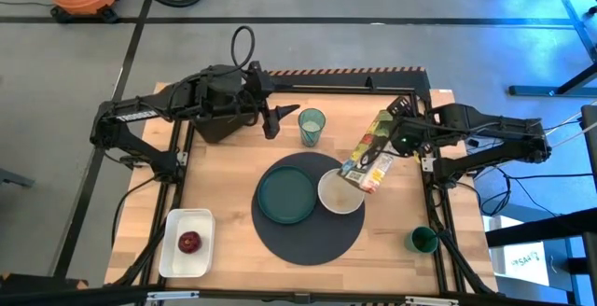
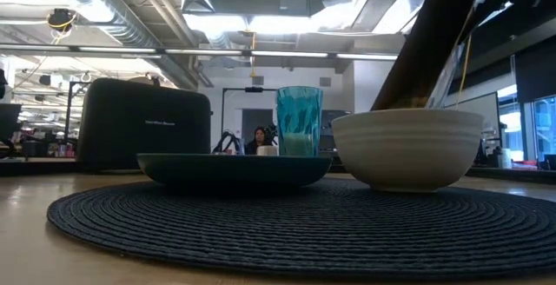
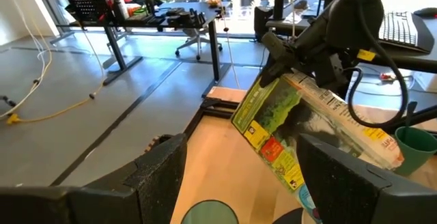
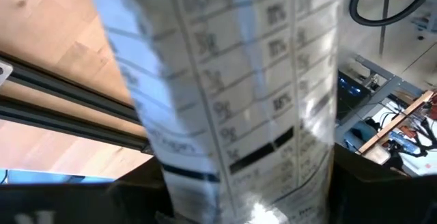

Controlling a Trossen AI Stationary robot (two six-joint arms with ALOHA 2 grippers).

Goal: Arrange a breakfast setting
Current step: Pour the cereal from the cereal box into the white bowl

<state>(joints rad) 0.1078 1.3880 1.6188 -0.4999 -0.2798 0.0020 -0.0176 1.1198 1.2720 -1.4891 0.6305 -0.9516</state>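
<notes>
A round dark-blue mat (image 1: 308, 236) lies mid-table with a teal plate (image 1: 287, 196) and a white bowl (image 1: 338, 199) on it. My right gripper (image 1: 397, 131) is shut on a green-and-yellow cereal box (image 1: 368, 157), which slants down over the bowl. The box fills the right wrist view (image 4: 239, 80). My left gripper (image 1: 284, 115) is open and empty at the far side, beside a teal tumbler (image 1: 312, 126). A dark-green mug (image 1: 423, 241) stands near right. A red fruit (image 1: 190, 242) lies in a white tray. No bagel is in view. My right gripper holds the cereal box by its raised upper end (image 3: 290, 80), pinched between the two fingers, which come slanting from the table's right side. The box is lifted clear and tilted. Its lower end (image 1: 359, 177) hangs over the bowl's far right rim.
A black toaster (image 1: 219, 124) stands at the far left under my left arm; it also shows in the low view (image 2: 143, 124). The white tray (image 1: 173, 259) sits at the near left corner. Bare wood shows between the tray and the mat.
</notes>
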